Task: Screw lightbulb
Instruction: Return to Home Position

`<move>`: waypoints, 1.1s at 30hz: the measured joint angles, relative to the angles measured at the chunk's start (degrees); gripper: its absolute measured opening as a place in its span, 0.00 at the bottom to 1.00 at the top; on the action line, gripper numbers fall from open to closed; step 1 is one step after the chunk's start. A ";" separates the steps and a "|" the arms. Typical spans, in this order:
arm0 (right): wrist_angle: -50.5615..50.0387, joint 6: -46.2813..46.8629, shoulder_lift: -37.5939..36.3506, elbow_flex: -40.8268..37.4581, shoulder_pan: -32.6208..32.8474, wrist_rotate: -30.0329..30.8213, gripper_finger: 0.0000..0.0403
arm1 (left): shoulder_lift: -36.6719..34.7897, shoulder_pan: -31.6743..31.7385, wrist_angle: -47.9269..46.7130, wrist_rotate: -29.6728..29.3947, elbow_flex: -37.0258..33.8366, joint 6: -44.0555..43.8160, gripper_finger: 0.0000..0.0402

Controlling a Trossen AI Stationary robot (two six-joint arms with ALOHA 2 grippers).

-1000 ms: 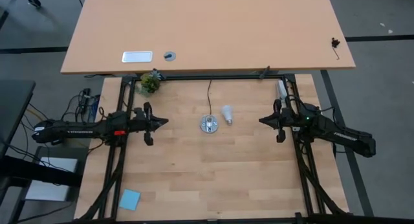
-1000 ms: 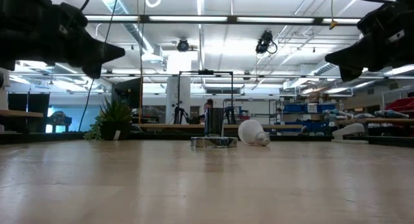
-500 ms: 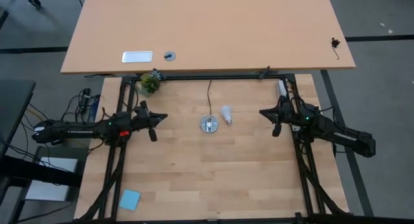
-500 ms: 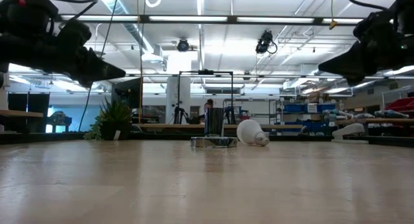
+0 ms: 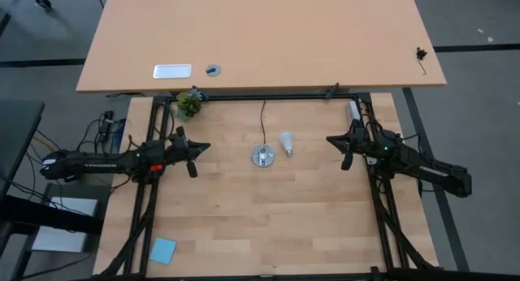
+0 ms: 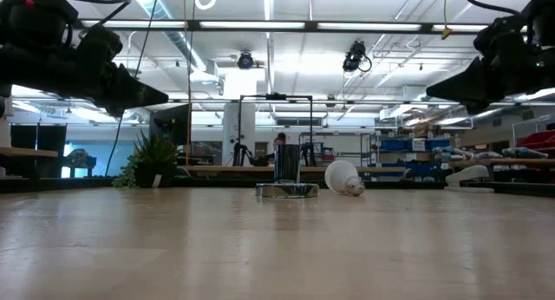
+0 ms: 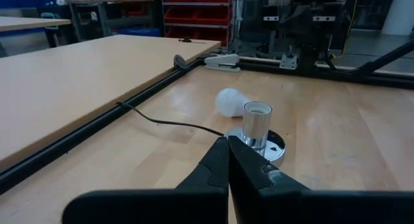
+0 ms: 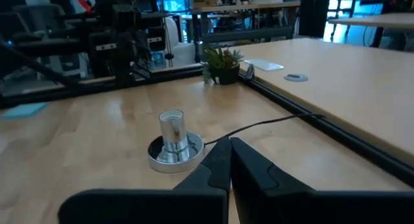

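Lightbulb (image 5: 286, 143) beside socket (image 5: 262, 156), well inside table (image 5: 268, 224)

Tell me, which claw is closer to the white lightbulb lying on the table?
The right claw. It hangs off the right side of the lightbulb, while the left claw is farther away on the opposite side, beyond the silver socket.

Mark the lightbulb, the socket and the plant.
lightbulb (image 5: 285, 140), high view, on the white globe.
socket (image 5: 262, 156), high view, centre of the silver disc.
plant (image 5: 188, 103), high view, on the leaves.
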 joint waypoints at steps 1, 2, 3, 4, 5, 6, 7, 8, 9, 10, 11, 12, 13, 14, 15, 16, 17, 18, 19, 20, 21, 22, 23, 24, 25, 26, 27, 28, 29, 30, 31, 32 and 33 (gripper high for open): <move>0.00 -1.02 0.00 0.00 0.00 0.00 0.05 | 0.00 -0.01 0.01 -0.01 0.00 0.00 0.01; 0.00 -1.90 0.00 0.00 0.00 0.00 0.05 | 0.00 0.00 0.01 -0.01 0.00 0.00 0.01; 0.01 -2.21 0.00 0.00 0.00 0.00 0.05 | 0.00 -0.02 0.01 -0.01 0.00 0.00 0.01; 0.04 -2.20 0.00 0.00 0.00 0.02 0.06 | 0.00 0.00 -0.01 -0.01 0.00 -0.02 0.01; 0.08 -1.96 0.00 0.00 0.00 0.02 0.06 | 0.00 0.00 0.01 -0.01 0.00 -0.02 0.01; 0.15 -1.74 0.00 0.00 0.00 0.02 0.06 | 0.00 0.00 0.01 -0.01 0.00 -0.02 0.01; 0.17 -1.70 0.00 0.00 0.00 0.02 0.06 | 0.00 0.00 0.01 -0.01 0.00 -0.02 0.01; 0.18 -1.69 0.00 0.00 0.00 0.02 0.05 | 0.00 0.00 0.01 -0.01 0.00 -0.03 0.01; 0.17 -1.68 0.00 0.00 0.00 0.02 0.05 | 0.00 0.00 0.01 -0.01 0.00 -0.04 0.01; 0.17 -1.65 0.00 0.00 0.00 0.02 0.05 | 0.00 0.00 0.01 -0.01 0.00 -0.04 0.01; 0.17 -1.61 0.00 0.00 0.00 0.02 0.05 | 0.00 0.00 0.01 -0.01 0.00 -0.04 0.01; 0.17 -1.61 0.00 -0.02 0.00 0.02 0.05 | 0.00 0.00 0.01 -0.01 0.00 -0.04 0.01; 0.17 -1.59 0.00 -0.02 0.00 0.02 0.05 | 0.00 0.00 0.01 -0.01 0.00 -0.04 0.01; 0.17 -1.59 0.00 -0.02 0.00 0.02 0.05 | 0.00 0.00 0.01 -0.01 0.00 -0.04 0.01; 0.19 -1.59 0.00 -0.02 0.00 0.02 0.05 | 0.00 0.00 0.01 -0.01 0.00 -0.04 0.01; 0.20 -1.59 0.00 -0.02 0.00 0.02 0.06 | 0.00 0.00 0.01 -0.01 0.00 -0.04 0.01; 0.17 -1.59 0.00 -0.02 0.00 0.02 0.06 | 0.00 -0.01 0.01 -0.01 0.00 -0.04 0.01; 0.17 -1.59 0.00 -0.02 0.00 0.02 0.06 | 0.00 0.00 0.01 -0.01 0.00 -0.04 0.01; 0.17 -1.59 0.00 -0.02 0.00 0.02 0.06 | 0.00 0.00 0.01 -0.01 0.00 -0.04 0.01; 0.19 -1.59 0.00 -0.02 0.00 0.02 0.06 | 0.00 0.00 0.01 -0.01 0.00 -0.04 0.01; 0.18 -1.59 0.00 -0.02 0.00 0.02 0.06 | 0.00 -0.01 0.01 -0.01 0.00 -0.04 0.01; 0.17 -1.57 0.00 -0.02 0.00 0.02 0.06 | 0.00 0.00 0.01 -0.01 0.00 -0.04 0.01; 0.17 -1.59 0.00 -0.02 0.00 0.02 0.05 | 0.00 0.00 0.01 -0.01 0.00 -0.04 0.01; 0.17 -1.57 0.00 -0.02 0.00 0.02 0.05 | 0.00 0.00 0.01 -0.01 0.00 -0.04 0.01; 0.17 -1.57 0.00 -0.02 0.00 0.02 0.05 | 0.00 0.00 0.01 -0.01 0.00 -0.04 0.01; 0.19 -1.57 0.00 -0.02 0.00 0.02 0.05 | 0.00 0.00 0.01 -0.01 0.00 -0.05 0.01; 0.17 -1.57 0.00 -0.02 0.00 0.02 0.05 | 0.00 0.00 0.01 -0.02 0.00 -0.04 0.01; 0.17 -1.57 0.00 -0.02 0.00 0.02 0.05 | 0.00 0.00 0.01 -0.02 0.00 -0.04 0.01; 0.20 -1.57 0.00 -0.02 0.00 0.02 0.05 | 0.00 -0.01 0.01 -0.02 0.00 -0.04 0.01; 0.19 -1.57 0.00 -0.02 0.00 0.02 0.06 | 0.00 -0.01 0.01 -0.01 0.00 -0.07 0.01; 0.18 -1.57 0.00 -0.02 0.00 0.02 0.06 | 0.00 -0.01 0.01 -0.02 0.00 -0.04 0.01; 0.17 -1.57 0.00 -0.02 0.00 0.02 0.06 | 0.00 0.00 0.01 -0.01 0.00 -0.07 0.01; 0.17 -1.57 0.00 -0.02 0.00 0.02 0.06 | 0.00 0.00 0.01 -0.02 0.00 -0.06 0.01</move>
